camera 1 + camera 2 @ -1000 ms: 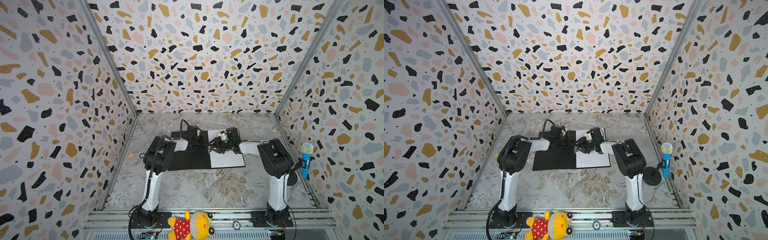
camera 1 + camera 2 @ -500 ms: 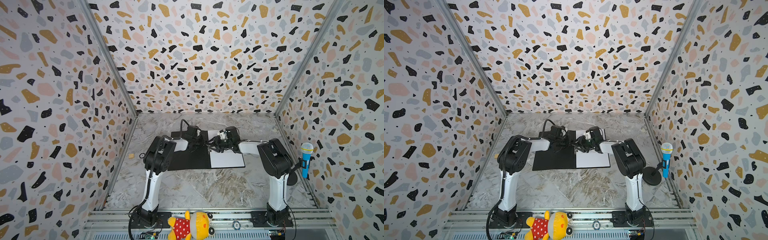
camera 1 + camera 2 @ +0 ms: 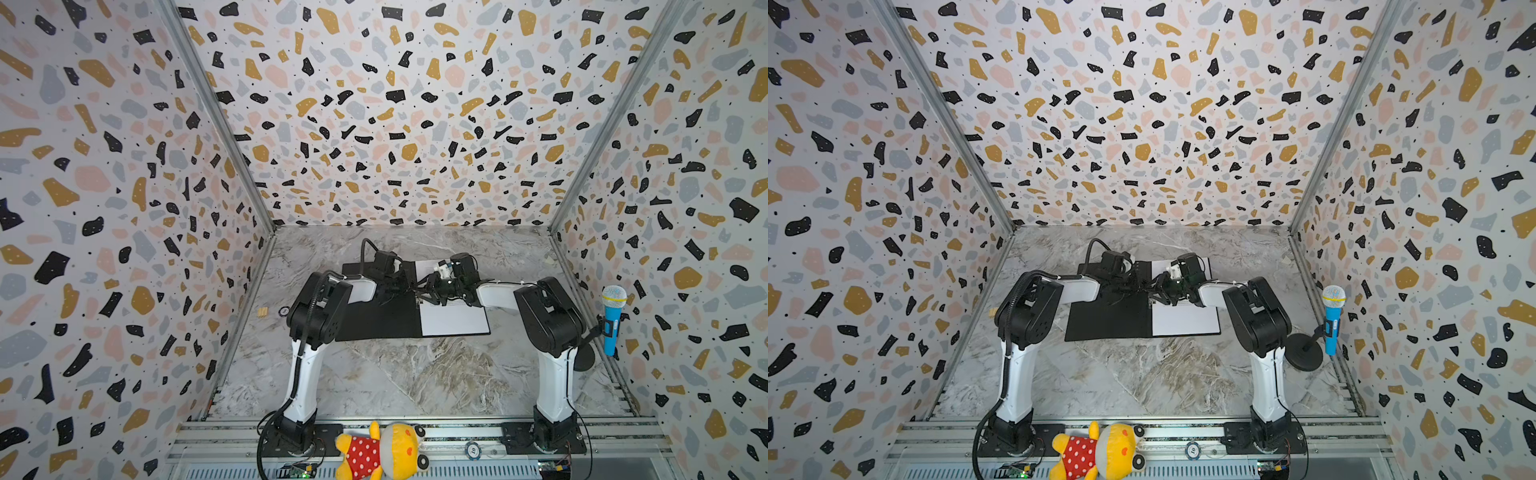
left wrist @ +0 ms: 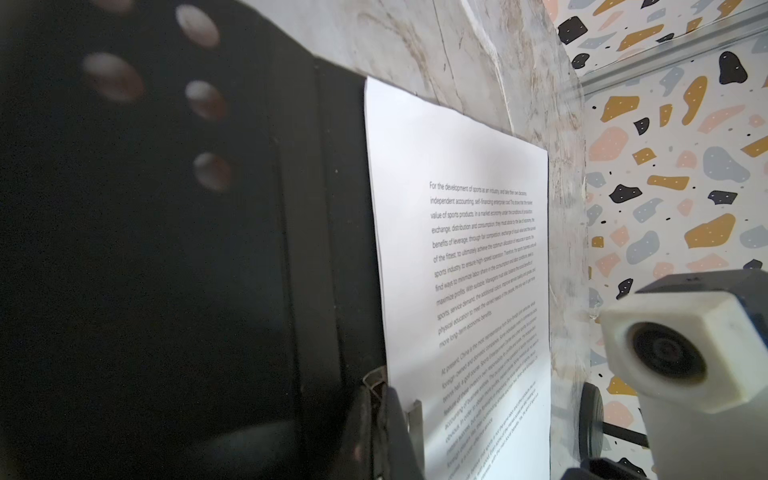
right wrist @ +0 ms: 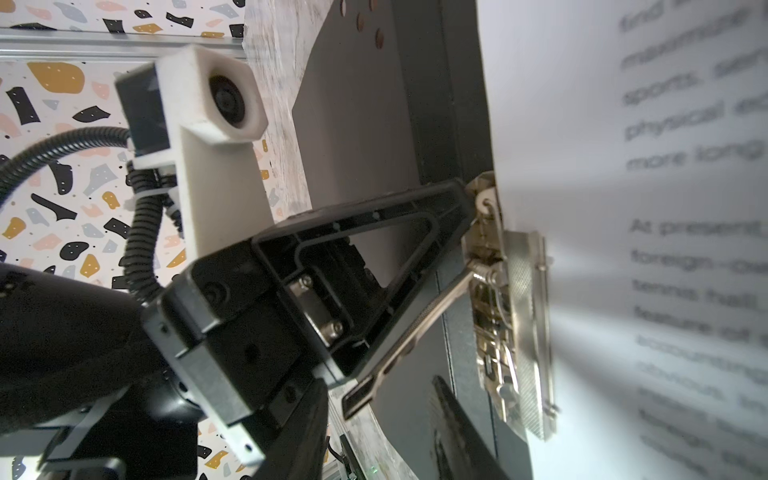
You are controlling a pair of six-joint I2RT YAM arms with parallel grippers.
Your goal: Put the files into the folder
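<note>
Right pincer narrowed (one sheet, one folder).

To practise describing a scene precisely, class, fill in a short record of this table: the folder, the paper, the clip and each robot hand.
folder: black-lined card folder, open and flat on the marbled table
paper: white printed sheet on the folder's right half in both top views; cannot tell whether a second lies beneath
clip: silver metal spring clip at the sheet's inner edge
left hand: closed, tip at the clip
right hand: above the sheet beside it, fingers apart, nothing seen between them
</note>
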